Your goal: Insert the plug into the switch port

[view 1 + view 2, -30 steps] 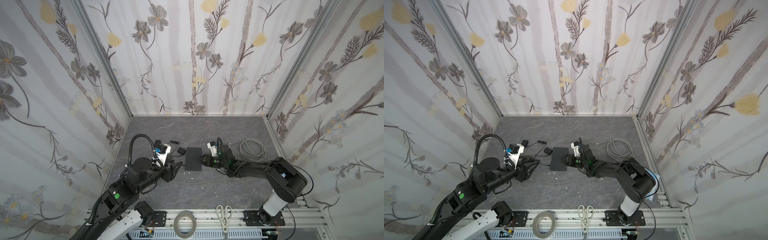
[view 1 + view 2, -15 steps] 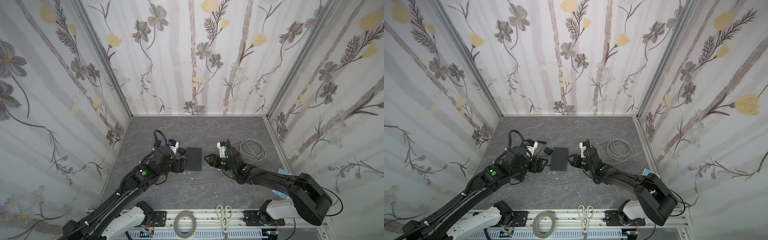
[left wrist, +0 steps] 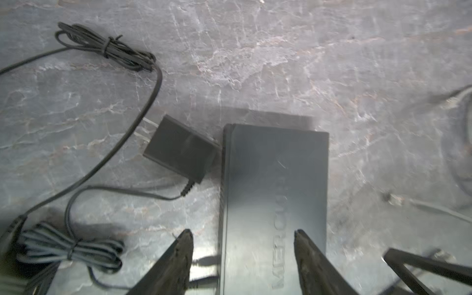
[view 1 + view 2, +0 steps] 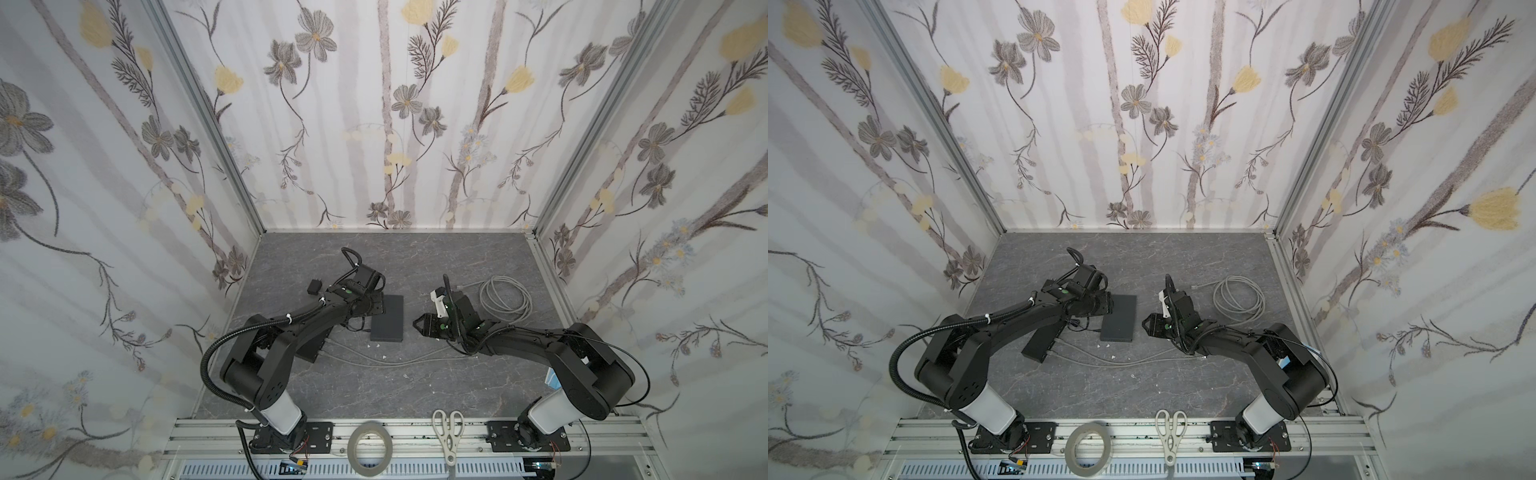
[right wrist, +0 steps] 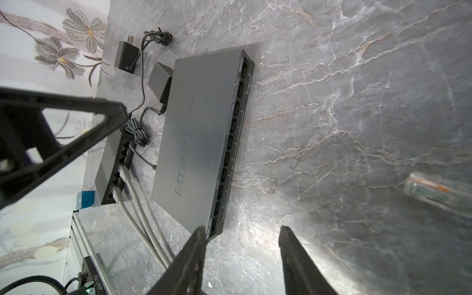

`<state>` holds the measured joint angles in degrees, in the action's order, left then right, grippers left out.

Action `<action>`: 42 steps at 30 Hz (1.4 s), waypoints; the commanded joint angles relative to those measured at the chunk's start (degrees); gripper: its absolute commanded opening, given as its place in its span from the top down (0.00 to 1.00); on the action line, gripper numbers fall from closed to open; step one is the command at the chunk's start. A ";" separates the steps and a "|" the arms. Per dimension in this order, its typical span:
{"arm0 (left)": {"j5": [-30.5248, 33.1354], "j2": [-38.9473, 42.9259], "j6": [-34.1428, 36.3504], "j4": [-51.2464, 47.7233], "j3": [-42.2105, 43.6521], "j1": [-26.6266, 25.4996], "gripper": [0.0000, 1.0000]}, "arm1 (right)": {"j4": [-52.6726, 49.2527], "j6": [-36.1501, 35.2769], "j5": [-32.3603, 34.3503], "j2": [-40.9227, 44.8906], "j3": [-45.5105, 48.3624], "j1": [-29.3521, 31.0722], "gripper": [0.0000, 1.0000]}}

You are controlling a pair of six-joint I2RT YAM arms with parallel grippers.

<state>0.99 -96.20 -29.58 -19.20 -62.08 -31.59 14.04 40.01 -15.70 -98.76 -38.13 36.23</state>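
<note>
The switch [image 4: 388,318] is a flat dark grey box lying mid-floor, also seen as the switch [image 4: 1120,318]. Its row of ports [image 5: 235,132] faces the right arm. My left gripper [image 3: 242,232] is open and empty, its fingers straddling the switch's [image 3: 273,191] left edge from above; in both top views this left gripper [image 4: 376,309] sits at that edge. My right gripper [image 5: 242,229] is open and empty, just off the switch's [image 5: 201,135] near corner, to the switch's right [image 4: 417,324]. A clear plug [image 5: 429,190] lies blurred on the floor beside it. The grey cable coil [image 4: 505,299] lies behind the right arm.
A second switch [image 4: 1042,343] with grey cables [image 4: 395,359] plugged in lies under the left arm. A black power adapter [image 3: 178,150] touches the main switch's left side, with bundled cords [image 3: 69,250] near it. Scissors [image 4: 448,432] and a tape roll [image 4: 371,442] rest on the front rail.
My left gripper has moved right and back, from the floor left of the switch onto its left edge. My right gripper has drawn slightly right, away from the port side.
</note>
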 commanded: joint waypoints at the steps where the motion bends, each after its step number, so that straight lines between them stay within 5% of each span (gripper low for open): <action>1: 2.23 -4.39 1.68 -2.07 -4.14 1.72 0.40 | 3.17 -2.51 -2.83 -0.40 0.60 -1.58 0.52; 6: 2.40 -8.95 0.39 -5.48 -7.88 2.94 0.46 | 4.90 -2.80 -4.50 0.08 2.42 -3.82 0.52; 9: 4.12 -8.99 -2.20 -5.90 -7.52 2.90 0.35 | 5.29 -3.48 -4.99 -0.02 2.74 -4.22 0.52; 15: 5.14 -12.05 -5.64 -7.54 -9.49 3.76 0.33 | 4.85 -4.50 -5.48 -0.35 3.03 -4.77 0.52; 30: 1.75 -18.43 -10.03 -1.28 -16.21 6.16 0.45 | 5.83 -4.48 -6.42 0.60 5.16 -5.58 0.53; 42: 0.96 -29.82 -11.24 -2.28 -32.44 6.17 0.53 | 5.87 -4.46 -6.16 2.51 6.90 -6.00 0.53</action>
<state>2.07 -124.05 -39.40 -21.65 -92.09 -25.45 18.06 35.90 -21.58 -96.77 -31.53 30.26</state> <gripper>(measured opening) 0.469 0.471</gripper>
